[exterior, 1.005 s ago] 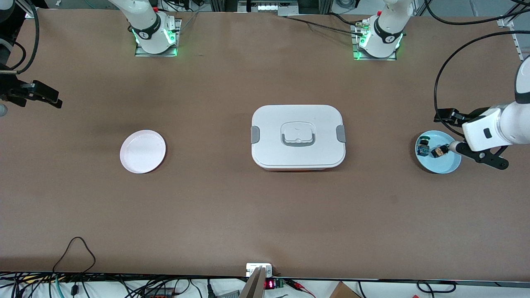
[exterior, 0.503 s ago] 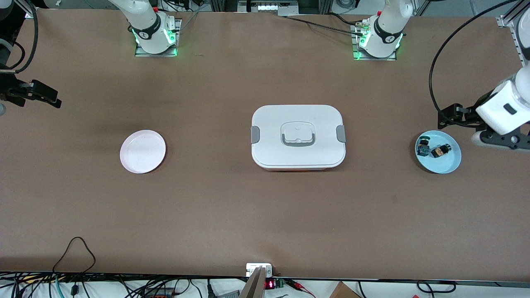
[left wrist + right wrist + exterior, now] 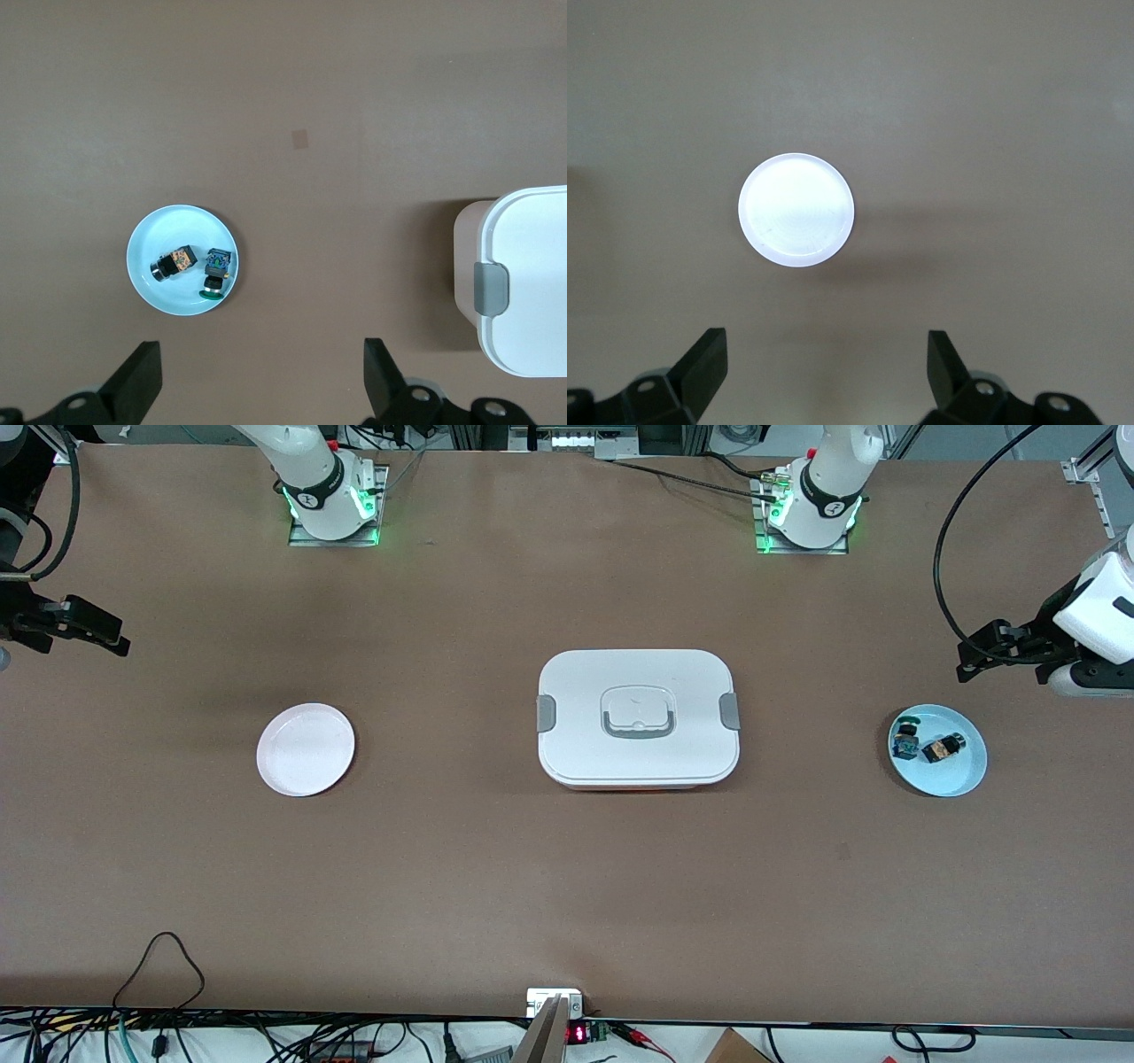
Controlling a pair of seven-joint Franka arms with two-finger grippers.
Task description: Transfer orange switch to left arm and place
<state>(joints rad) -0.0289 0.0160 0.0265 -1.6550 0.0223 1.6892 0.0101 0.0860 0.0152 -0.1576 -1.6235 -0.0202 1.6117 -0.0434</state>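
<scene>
The orange switch [image 3: 942, 747] lies in a light blue plate [image 3: 961, 779] at the left arm's end of the table, beside a blue-and-green switch [image 3: 905, 740]. My left gripper [image 3: 979, 657] hangs high over bare table beside that plate, open and empty. The left wrist view shows the orange switch [image 3: 174, 261], the plate [image 3: 146, 283] and my open left gripper [image 3: 261, 345]. The white box [image 3: 638, 717] stands closed at mid-table. My right gripper [image 3: 106, 636] waits, open and empty, over the right arm's end of the table; the right wrist view [image 3: 824, 335] shows it too.
A white round plate [image 3: 306, 748] lies empty toward the right arm's end, also in the right wrist view [image 3: 796, 210]. The box's edge with a grey clip shows in the left wrist view [image 3: 532, 283]. Cables run along the table's front edge.
My left gripper has risen from the blue plate and drawn back toward the table's end, empty. The orange switch stays in the plate. The right arm has barely moved.
</scene>
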